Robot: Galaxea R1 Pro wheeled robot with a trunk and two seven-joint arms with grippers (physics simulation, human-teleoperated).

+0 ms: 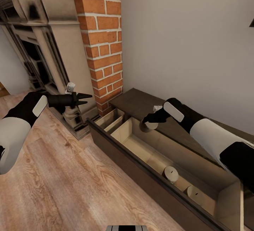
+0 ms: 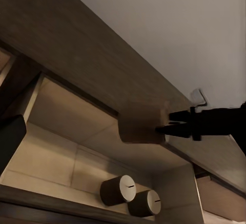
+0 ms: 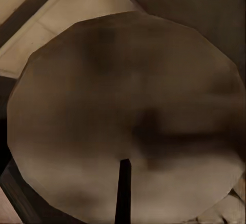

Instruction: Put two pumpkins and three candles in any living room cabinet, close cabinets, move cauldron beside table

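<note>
The long dark-brown cabinet (image 1: 131,103) stands against the wall with its wide drawer (image 1: 148,169) pulled out, pale wood inside. Two beige candles (image 1: 171,173) (image 1: 195,194) lie on the drawer floor and show side by side in the left wrist view (image 2: 119,189) (image 2: 147,202). My right gripper (image 1: 150,121) is shut on a third candle (image 2: 139,127), held over the drawer's far side near the cabinet top. That candle's round top face and dark wick (image 3: 124,190) loom close in the right wrist view. My left gripper (image 1: 88,99) hangs open and empty beside the fireplace, left of the cabinet.
A stone fireplace (image 1: 42,47) and a red brick column (image 1: 104,40) stand left of the cabinet. A smaller drawer section (image 1: 110,118) at the cabinet's left end is also open. Wood floor (image 1: 70,181) stretches in front. A plain wall (image 1: 183,40) rises behind the cabinet.
</note>
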